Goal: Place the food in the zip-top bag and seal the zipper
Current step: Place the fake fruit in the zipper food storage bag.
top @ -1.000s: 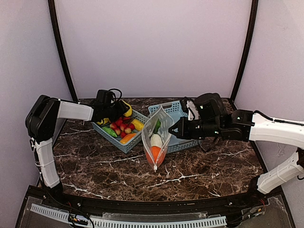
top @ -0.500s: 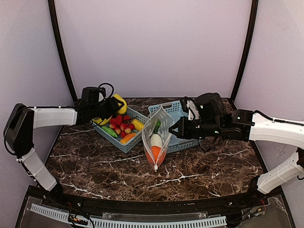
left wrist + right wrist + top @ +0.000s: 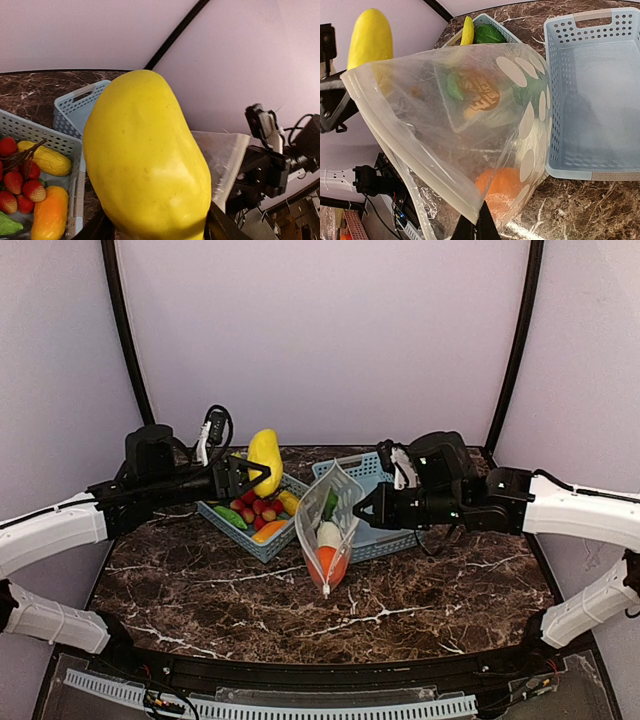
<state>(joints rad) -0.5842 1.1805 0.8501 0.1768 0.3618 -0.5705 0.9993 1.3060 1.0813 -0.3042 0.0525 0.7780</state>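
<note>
A large yellow fruit (image 3: 264, 460) stands upright above the far left basket with my left gripper (image 3: 248, 478) shut on its lower end. It fills the left wrist view (image 3: 145, 160), where the gripper (image 3: 157, 229) has a finger on each side of its base. The zip-top bag (image 3: 331, 522), clear with white dots, hangs open and tilted. My right gripper (image 3: 363, 512) is shut on its edge. In the right wrist view the gripper (image 3: 479, 226) pinches the bag (image 3: 470, 110) at the zipper (image 3: 410, 150) strip. An orange piece (image 3: 506, 186), a white piece (image 3: 329, 536) and a green piece (image 3: 330, 506) lie inside.
A light-blue basket (image 3: 238, 536) under the left gripper holds red, green, yellow and orange food. A second light-blue basket (image 3: 592, 100) with nothing in it stands behind the bag on the right. The brown marble table (image 3: 420, 600) runs to the front edge.
My left arm has raised the yellow fruit out of the basket, turning it upright. The right arm and the bag have stayed put.
</note>
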